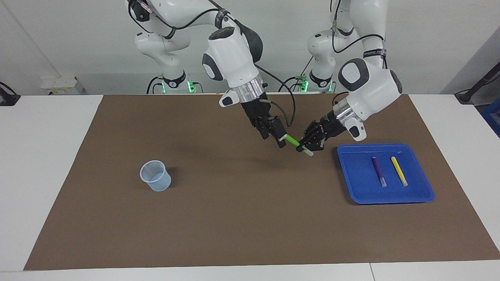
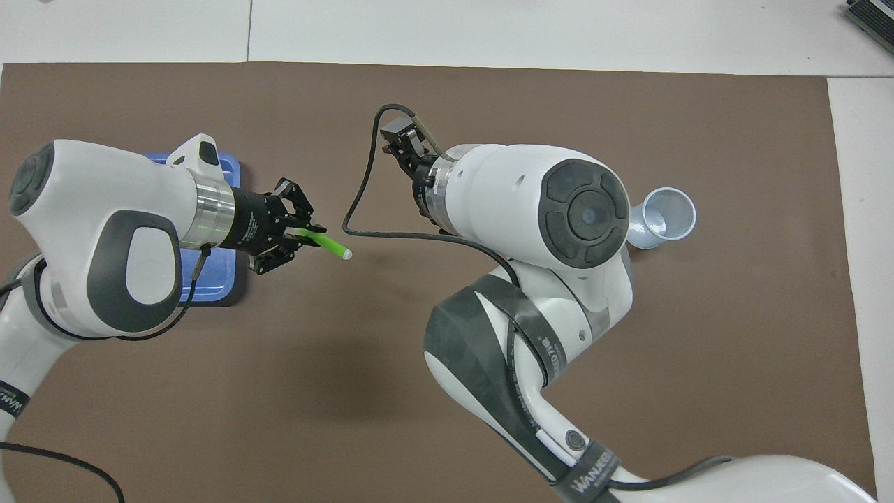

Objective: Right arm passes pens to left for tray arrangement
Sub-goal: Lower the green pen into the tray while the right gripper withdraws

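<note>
Fingers of your left gripper (image 1: 308, 147) pinch the green pen (image 1: 292, 141); the right gripper (image 1: 278, 137) is open and empty, above the brown mat (image 1: 234, 218). Purple pen (image 1: 378, 171) and yellow pen (image 1: 399, 171) lie in the blue tray (image 1: 351, 187); white wall (image 1: 58, 35).

A robotics lab, by every sign. Two white jointed arms (image 1: 230, 58) bolted side by side at one edge of a white counter (image 1: 47, 156), green status lights glowing at their bases, black cables looped along the joints. A plain brown mat (image 1: 250, 218) spread flat as a work area, bare white walls all round, a power strip (image 1: 62, 86) against the wall. Only a few test props laid out: blue tray (image 1: 351, 187), clear plastic cup (image 1: 155, 175), marker pens (image 1: 378, 170).
</note>
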Robot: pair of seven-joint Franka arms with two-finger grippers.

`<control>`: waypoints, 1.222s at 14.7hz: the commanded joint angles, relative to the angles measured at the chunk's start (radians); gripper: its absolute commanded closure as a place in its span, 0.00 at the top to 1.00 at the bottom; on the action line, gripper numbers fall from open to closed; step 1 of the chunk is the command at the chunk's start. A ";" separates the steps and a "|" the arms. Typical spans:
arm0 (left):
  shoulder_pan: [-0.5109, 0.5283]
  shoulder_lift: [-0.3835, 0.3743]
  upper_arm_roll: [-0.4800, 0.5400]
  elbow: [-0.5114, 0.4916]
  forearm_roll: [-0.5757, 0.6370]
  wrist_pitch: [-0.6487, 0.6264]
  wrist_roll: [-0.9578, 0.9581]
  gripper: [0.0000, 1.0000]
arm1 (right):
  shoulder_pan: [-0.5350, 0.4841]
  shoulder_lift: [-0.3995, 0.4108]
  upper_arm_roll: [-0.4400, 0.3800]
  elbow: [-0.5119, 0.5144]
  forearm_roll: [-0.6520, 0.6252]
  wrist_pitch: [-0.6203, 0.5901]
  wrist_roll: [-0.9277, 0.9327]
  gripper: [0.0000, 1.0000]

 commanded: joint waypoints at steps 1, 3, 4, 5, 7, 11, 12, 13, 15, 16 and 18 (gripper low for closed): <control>0.046 -0.077 0.004 -0.090 0.060 -0.018 0.225 0.00 | -0.034 -0.007 0.006 0.039 0.020 -0.102 -0.105 1.00; 0.076 -0.103 0.004 -0.136 0.068 -0.012 0.450 0.00 | -0.056 -0.010 0.006 0.050 0.020 -0.166 -0.163 1.00; 0.101 -0.114 0.004 -0.153 0.068 -0.008 0.509 0.00 | -0.059 -0.011 0.006 0.063 0.020 -0.194 -0.197 1.00; 0.115 -0.116 0.004 -0.158 0.069 -0.008 0.539 0.00 | -0.067 -0.013 0.006 0.068 0.020 -0.221 -0.231 1.00; 0.141 -0.116 0.006 -0.158 0.139 -0.001 0.632 0.00 | -0.080 -0.024 0.006 0.068 0.021 -0.248 -0.271 1.00; 0.202 -0.070 0.004 -0.130 0.457 0.086 0.862 0.00 | -0.113 -0.042 0.006 0.068 0.020 -0.307 -0.366 1.00; 0.218 -0.041 0.004 -0.108 0.483 0.088 0.902 0.00 | -0.114 -0.045 0.005 0.068 0.020 -0.315 -0.401 1.00; 0.233 0.001 0.006 -0.080 0.517 0.086 0.946 0.00 | -0.116 -0.047 0.003 0.068 0.020 -0.317 -0.421 1.00; 0.253 0.111 0.007 -0.002 0.597 0.063 0.959 0.00 | -0.116 -0.053 0.002 0.067 0.018 -0.320 -0.429 1.00; 0.253 0.149 0.009 0.038 0.609 0.043 0.959 0.00 | -0.114 -0.056 0.002 0.067 0.003 -0.336 -0.455 1.00; 0.254 0.208 0.009 0.087 0.619 0.029 0.958 0.00 | -0.122 -0.066 -0.005 0.067 0.001 -0.379 -0.606 1.00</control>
